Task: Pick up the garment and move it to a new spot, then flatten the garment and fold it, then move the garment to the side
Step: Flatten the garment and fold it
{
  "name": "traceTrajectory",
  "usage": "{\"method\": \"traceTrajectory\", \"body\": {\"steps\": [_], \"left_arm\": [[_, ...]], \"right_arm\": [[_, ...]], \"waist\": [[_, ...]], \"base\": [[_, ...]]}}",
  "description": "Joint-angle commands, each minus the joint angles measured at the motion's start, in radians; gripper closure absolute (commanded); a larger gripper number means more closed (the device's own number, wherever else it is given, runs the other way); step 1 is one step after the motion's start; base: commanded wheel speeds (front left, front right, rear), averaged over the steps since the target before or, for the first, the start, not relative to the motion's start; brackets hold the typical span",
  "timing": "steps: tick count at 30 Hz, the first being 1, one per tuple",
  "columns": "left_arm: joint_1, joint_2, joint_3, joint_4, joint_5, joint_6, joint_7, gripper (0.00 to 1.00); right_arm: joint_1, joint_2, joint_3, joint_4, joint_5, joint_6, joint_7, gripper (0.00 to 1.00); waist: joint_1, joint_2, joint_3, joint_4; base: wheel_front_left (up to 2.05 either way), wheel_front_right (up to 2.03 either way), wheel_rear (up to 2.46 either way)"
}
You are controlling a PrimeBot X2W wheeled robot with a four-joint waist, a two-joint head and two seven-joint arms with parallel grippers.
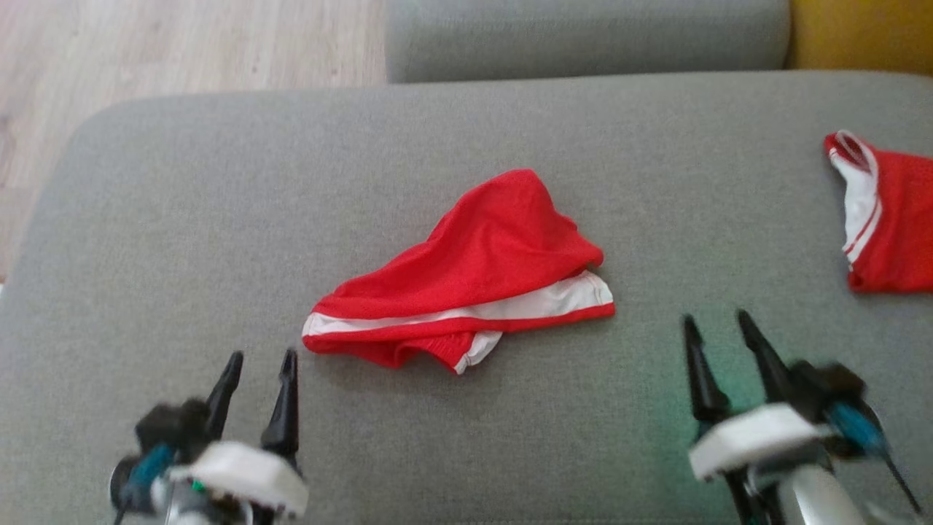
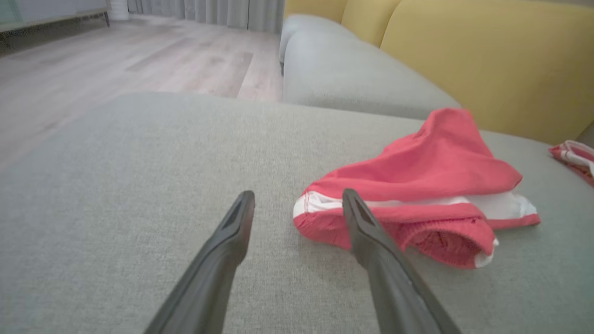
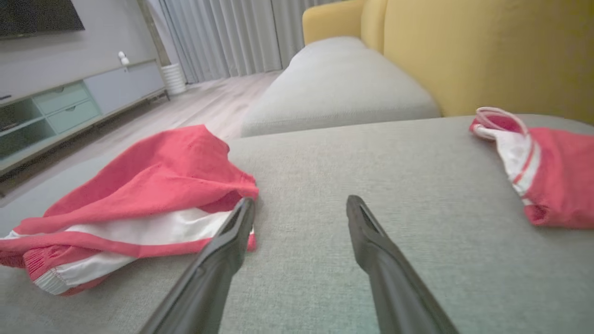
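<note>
A crumpled red mesh garment (image 1: 474, 270) with a white band lies in the middle of the grey woven cushion (image 1: 182, 219). Both jaws stand wide and empty over its near edge. Another red cloth (image 1: 893, 226) at its right side is cut off.

floor: pale wood planks (image 2: 139, 60) | seat: grey cushion (image 1: 466, 131) | yellow backrest (image 3: 487, 55) | grey curtains (image 3: 222, 37) | low cabinet (image 3: 69, 102)

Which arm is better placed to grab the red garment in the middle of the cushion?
Left, probably. The left gripper, open, sits just beside a corner of the garment; the right gripper, also open, stands farther from its other end.
</note>
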Motion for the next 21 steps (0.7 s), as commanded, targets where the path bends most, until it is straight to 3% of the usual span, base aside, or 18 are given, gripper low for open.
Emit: {"method": "traceTrajectory", "body": {"steps": [1, 10, 21], "left_arm": [[-0.095, 0.002, 0.024, -0.02, 0.003, -0.003, 0.023, 0.0], [-0.267, 0.005, 0.004, 0.076, -0.009, 0.001, 0.187, 0.0], [-0.337, 0.004, -0.021, 0.163, -0.046, -0.036, 0.277, 0.0]], "right_arm": [[-0.089, -0.005, 0.043, -0.032, 0.001, -0.001, 0.039, 0.0], [-0.285, -0.005, 0.162, 0.088, 0.011, -0.001, 0.369, 0.0], [-0.396, -0.005, 0.189, 0.211, 0.032, -0.001, 0.371, 0.0]], "waist": [[0.0, -0.0001, 0.026, 0.005], [0.0, -0.0001, 0.122, 0.026], [0.0, -0.0001, 0.169, 0.044]], "base": [[0.0, 0.0, 0.0], [0.0, 0.0, 0.0], [0.0, 0.0, 0.0]]}}
